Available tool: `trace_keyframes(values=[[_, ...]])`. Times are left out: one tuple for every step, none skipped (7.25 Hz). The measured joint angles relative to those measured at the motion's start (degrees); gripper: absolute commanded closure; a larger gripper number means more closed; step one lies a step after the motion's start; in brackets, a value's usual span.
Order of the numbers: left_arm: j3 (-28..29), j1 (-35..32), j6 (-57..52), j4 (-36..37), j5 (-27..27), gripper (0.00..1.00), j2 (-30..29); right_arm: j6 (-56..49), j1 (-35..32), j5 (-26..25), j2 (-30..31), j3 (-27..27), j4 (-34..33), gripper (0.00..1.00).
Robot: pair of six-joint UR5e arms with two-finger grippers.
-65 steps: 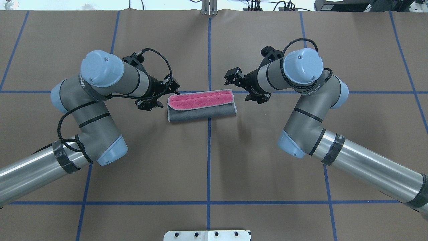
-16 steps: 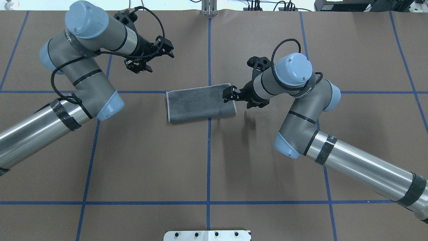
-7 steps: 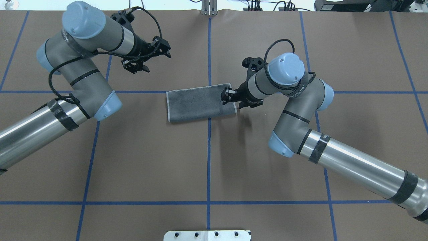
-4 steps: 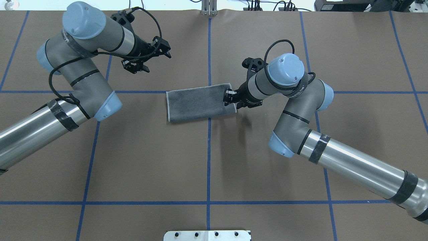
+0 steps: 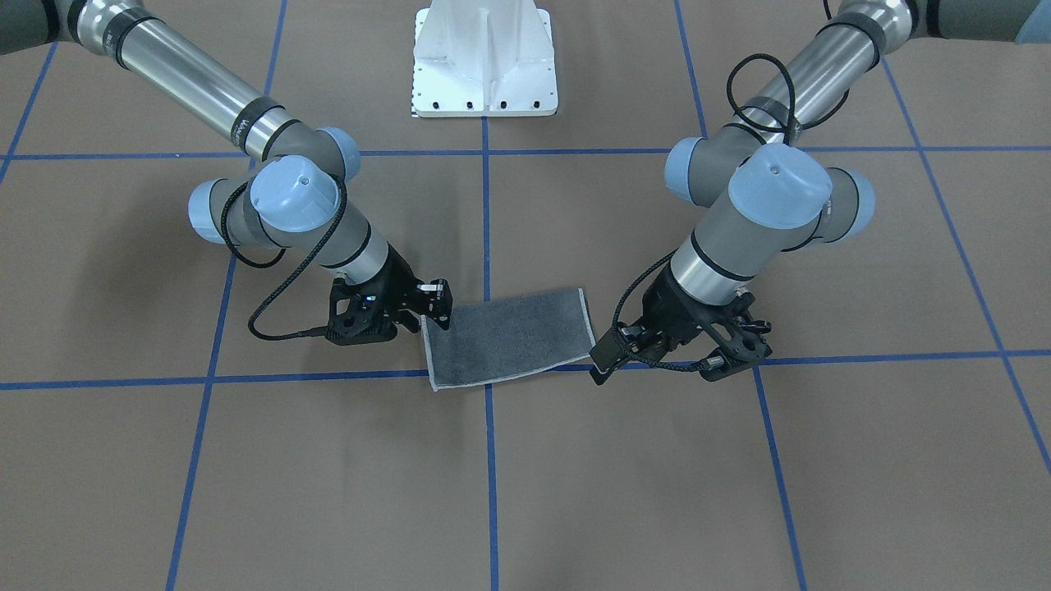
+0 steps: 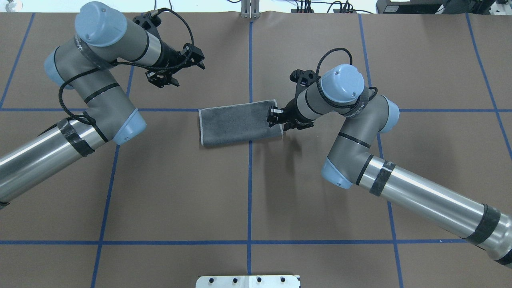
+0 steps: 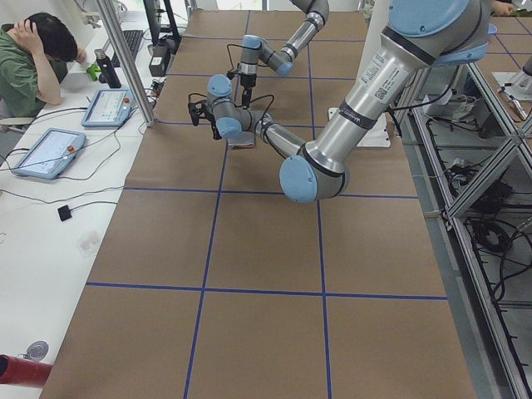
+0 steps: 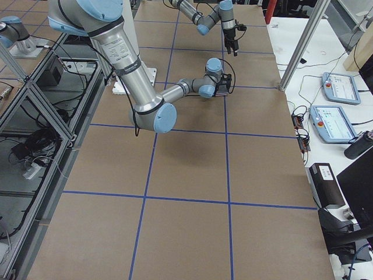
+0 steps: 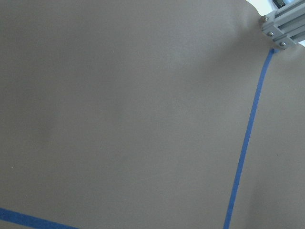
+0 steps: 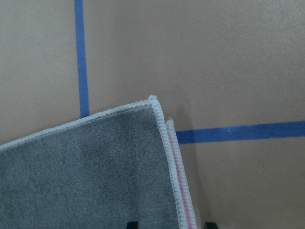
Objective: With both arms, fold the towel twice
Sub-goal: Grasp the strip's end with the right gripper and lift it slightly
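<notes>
- The left gripper point(image 6: 186, 74) hangs with its jaws wide and holds nothing, well apart from the towel, beyond its far left corner.
- The towel point(image 6: 236, 122) lies folded on the tabletop point(image 6: 180, 192), dark grey face up.
- The right gripper point(image 6: 278, 119) is narrowed onto the towel's right edge, closing around it.

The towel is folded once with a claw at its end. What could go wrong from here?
The right claw sits at the towel's short edge, where two layers lie stacked; it might catch only the top one and open the fold.
The left claw is away from the towel, so nothing holds the other end; it could slide rather than fold.
</notes>
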State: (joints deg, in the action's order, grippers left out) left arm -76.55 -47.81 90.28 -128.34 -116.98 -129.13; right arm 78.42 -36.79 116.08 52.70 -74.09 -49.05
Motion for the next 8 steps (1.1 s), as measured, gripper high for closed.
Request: trace_keyframes(values=[[0.0, 0.0, 0.0, 0.0, 0.0, 0.01, 0.0, 0.0, 0.1, 0.0, 0.1, 0.0, 0.0, 0.68], [0.0, 0.0, 0.0, -0.1, 0.0, 0.01, 0.1, 0.1, 0.2, 0.0, 0.1, 0.0, 0.0, 0.93], [0.0, 0.0, 0.0, -0.1, 0.0, 0.01, 0.0, 0.1, 0.2, 0.0, 0.2, 0.1, 0.0, 1.0], [0.0, 0.0, 0.0, -0.2, 0.0, 0.01, 0.0, 0.1, 0.2, 0.0, 0.2, 0.1, 0.1, 1.0], [0.0, 0.0, 0.0, -0.2, 0.0, 0.01, 0.0, 0.1, 0.2, 0.0, 0.3, 0.0, 0.2, 1.0], [0.0, 0.0, 0.0, -0.2, 0.0, 0.01, 0.0, 0.2, -0.1, 0.3, 0.3, 0.0, 0.3, 1.0], [0.0, -0.1, 0.0, -0.2, 0.0, 0.01, 0.0, 0.2, -1.2, 2.1, 0.4, -0.2, 0.3, 1.0], [0.0, -0.2, 0.0, -0.2, -0.1, 0.01, 0.0, 0.2, -3.1, 5.5, 0.4, -0.4, 0.3, 1.0]])
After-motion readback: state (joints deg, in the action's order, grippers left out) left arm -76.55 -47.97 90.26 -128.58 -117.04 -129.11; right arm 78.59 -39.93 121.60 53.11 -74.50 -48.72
